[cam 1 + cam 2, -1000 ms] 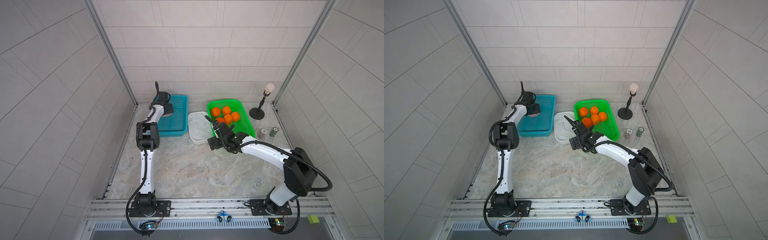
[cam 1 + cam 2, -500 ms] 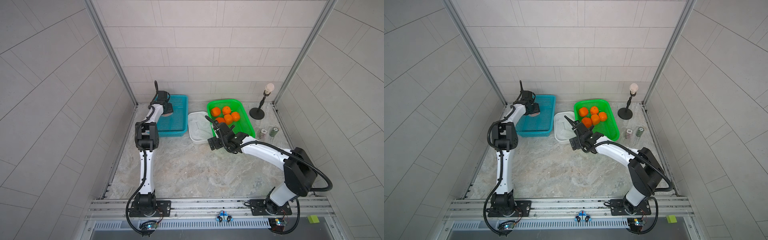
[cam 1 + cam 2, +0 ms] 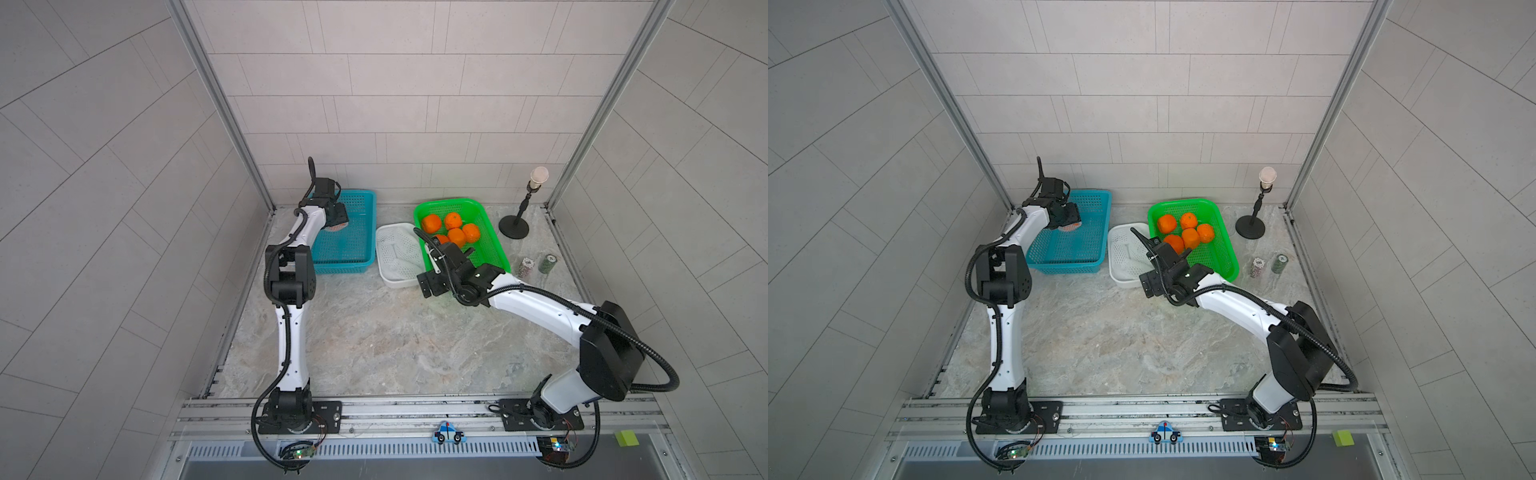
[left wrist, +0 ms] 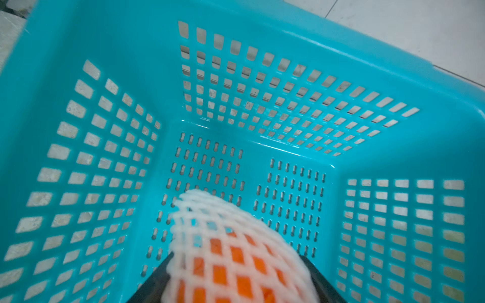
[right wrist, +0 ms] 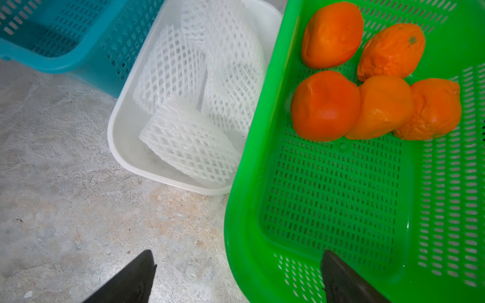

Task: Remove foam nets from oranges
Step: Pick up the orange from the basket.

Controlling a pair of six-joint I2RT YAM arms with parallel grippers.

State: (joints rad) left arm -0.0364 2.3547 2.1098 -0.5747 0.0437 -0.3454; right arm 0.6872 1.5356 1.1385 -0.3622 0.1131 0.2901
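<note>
My left gripper (image 4: 236, 265) is shut on an orange (image 4: 217, 275) still wrapped in its white foam net (image 4: 210, 210), inside the blue basket (image 4: 262, 65). In both top views this netted orange (image 3: 336, 226) (image 3: 1068, 226) shows just under the left gripper (image 3: 336, 216). Several bare oranges (image 5: 325, 105) (image 3: 456, 235) lie together in the green basket (image 5: 328, 196). Empty foam nets (image 5: 189, 147) (image 3: 399, 249) fill the white tub (image 5: 115, 126). My right gripper (image 5: 237, 253) (image 3: 444, 245) hangs open and empty over the green basket's near corner.
The blue basket (image 3: 353, 245), white tub (image 3: 388, 274) and green basket (image 3: 490, 249) stand side by side at the back. A black stand with a pale ball (image 3: 514, 226) is at the back right. Two small chip stacks (image 3: 527, 266) (image 3: 547, 262) sit right of the green basket.
The left arm's elbow has shifted slightly to the left while its gripper stays over the blue basket with the netted orange. The right arm's elbow has shifted slightly to the right.
</note>
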